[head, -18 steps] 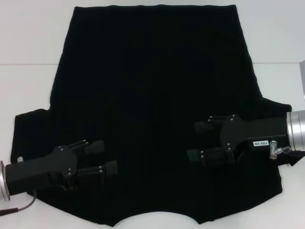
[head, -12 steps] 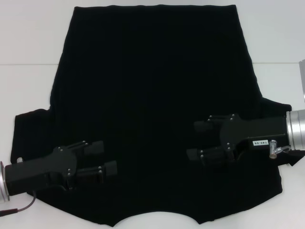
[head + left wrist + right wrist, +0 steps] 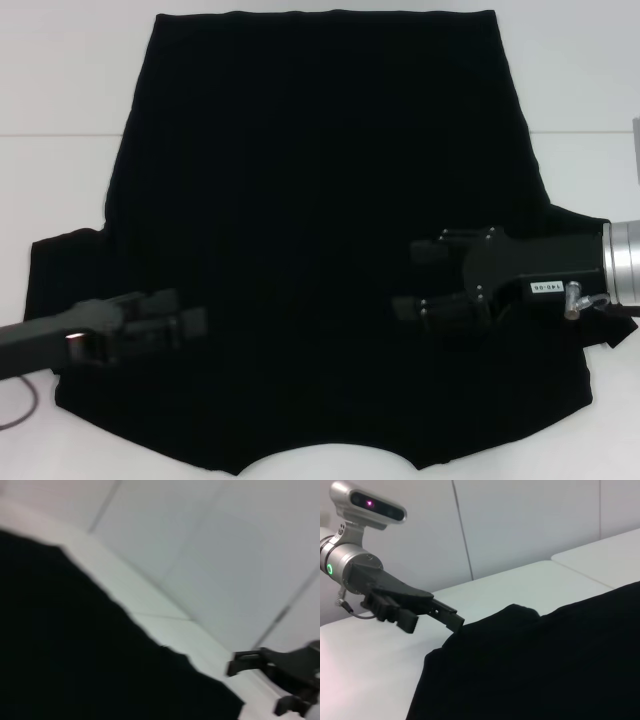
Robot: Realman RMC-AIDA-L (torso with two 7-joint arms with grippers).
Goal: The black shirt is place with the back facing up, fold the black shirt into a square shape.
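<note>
The black shirt lies spread flat on the white table, plain side up, hem at the far end and neckline at the near edge. My left gripper hovers over the shirt's near left sleeve area, rolled onto its side and open; it also shows in the right wrist view as the left gripper at the shirt's edge. My right gripper is open over the near right part of the shirt, holding nothing. The left wrist view shows the shirt and the right gripper beyond it.
White table surface borders the shirt on both sides, with a seam line running across it. A sleeve lies flat at the shirt's edge near the left gripper. White wall panels stand behind the table.
My left gripper has rolled onto its side and drawn back towards the left edge. My right gripper has shifted slightly and stays open.
</note>
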